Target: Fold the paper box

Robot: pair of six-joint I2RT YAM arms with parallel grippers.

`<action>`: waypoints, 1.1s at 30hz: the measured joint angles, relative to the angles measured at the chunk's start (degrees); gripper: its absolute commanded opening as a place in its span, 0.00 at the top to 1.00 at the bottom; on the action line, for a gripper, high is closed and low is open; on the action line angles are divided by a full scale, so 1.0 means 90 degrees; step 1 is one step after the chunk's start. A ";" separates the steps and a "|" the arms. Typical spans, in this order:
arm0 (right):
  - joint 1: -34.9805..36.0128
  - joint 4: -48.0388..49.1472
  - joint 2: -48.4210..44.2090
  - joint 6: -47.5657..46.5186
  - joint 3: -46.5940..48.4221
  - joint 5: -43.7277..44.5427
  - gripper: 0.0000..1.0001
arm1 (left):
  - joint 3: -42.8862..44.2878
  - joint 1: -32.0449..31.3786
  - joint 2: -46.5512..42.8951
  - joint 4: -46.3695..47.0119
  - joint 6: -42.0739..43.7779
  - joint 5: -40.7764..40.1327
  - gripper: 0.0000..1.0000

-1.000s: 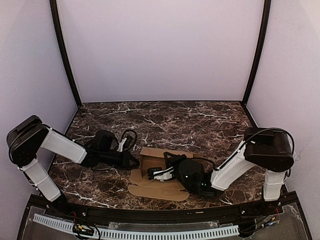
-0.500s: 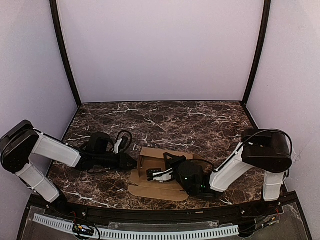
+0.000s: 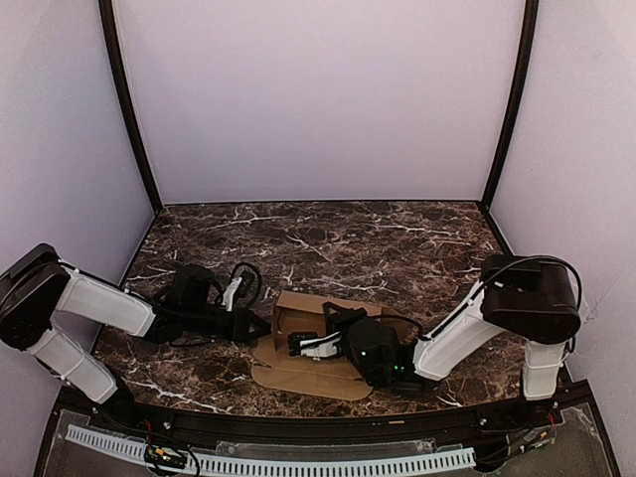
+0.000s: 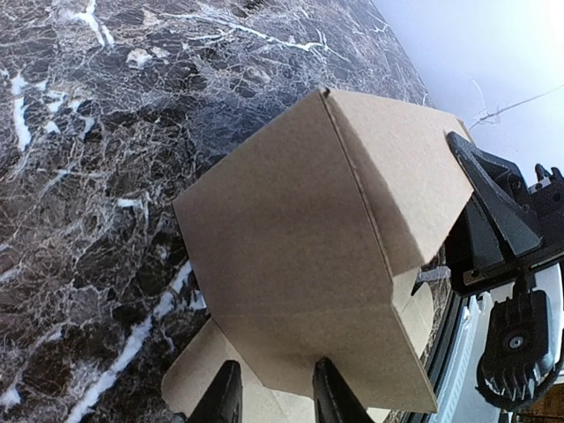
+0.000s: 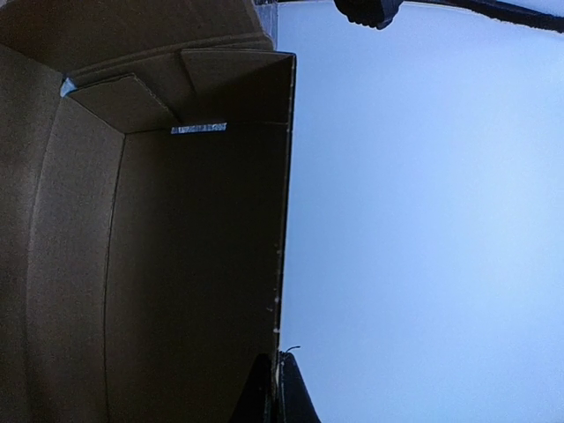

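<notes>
Only right wrist: paper box (image 5: 176, 264) interior | left wrist: exterior

- Top view: soft, even light on the pale walls (image 3: 318, 99).
- Right wrist view: bright, washed-out wall (image 5: 423, 220); dark shadow inside the paper box (image 5: 176, 264).
- Left wrist view: near fingers (image 4: 225, 398) look blurry.

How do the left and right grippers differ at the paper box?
The left gripper has fingers apart, outside the paper box; the right gripper is shut on its wall edge. The left gripper reaches in from the left, the right gripper from the right. Both are at the box.
</notes>
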 measured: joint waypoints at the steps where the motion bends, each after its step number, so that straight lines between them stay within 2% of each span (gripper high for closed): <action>1: 0.0000 -0.0036 0.0000 0.0024 0.0022 0.0007 1.00 | -0.0019 0.0000 -0.0024 -0.0002 0.0066 0.0000 0.72; 18: 0.0000 -0.0488 -0.0029 0.0350 0.0236 0.0117 1.00 | -0.0022 -0.0002 0.0216 0.0206 0.0631 0.0007 0.74; 33: 0.0019 -0.0571 -0.0041 0.0549 0.0255 0.0143 1.00 | 0.0318 -0.0080 0.0605 0.0306 0.0872 -0.0104 0.71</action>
